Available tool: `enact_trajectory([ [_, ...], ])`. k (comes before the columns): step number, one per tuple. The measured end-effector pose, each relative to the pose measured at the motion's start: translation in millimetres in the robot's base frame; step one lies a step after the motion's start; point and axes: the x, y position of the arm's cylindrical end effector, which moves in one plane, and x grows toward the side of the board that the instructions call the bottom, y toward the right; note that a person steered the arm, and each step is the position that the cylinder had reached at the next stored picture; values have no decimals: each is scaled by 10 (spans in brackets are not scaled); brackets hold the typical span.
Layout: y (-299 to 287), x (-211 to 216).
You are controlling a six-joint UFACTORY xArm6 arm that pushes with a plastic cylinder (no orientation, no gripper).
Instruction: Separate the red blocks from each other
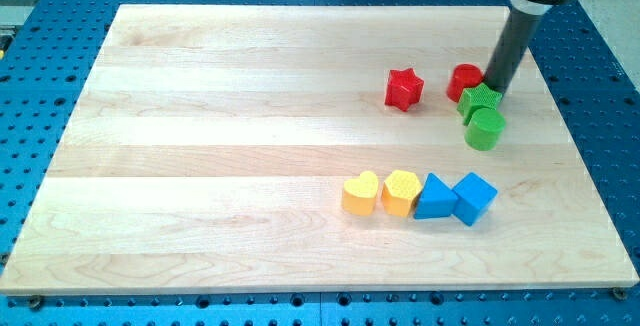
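A red star block [404, 88] lies right of the board's middle, toward the view's top. A second red block [462, 81], rounded, lies a short gap to its right. My tip [494, 90] stands at the right edge of that rounded red block, just above a green block [479, 101] that touches the red one. The rod rises to the view's top right.
A green cylinder [485, 129] sits just below the green block. Lower down, a row runs left to right: a yellow heart [360, 193], a yellow block [400, 192], a blue triangle [434, 198] and a blue cube [474, 198]. The wooden board [200, 166] lies on a blue perforated table.
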Motion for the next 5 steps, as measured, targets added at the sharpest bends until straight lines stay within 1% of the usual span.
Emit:
enact_trajectory([
  [1, -24, -113],
  [2, -633, -113],
  [3, -977, -101],
  [4, -798, -349],
  [5, -1143, -422],
])
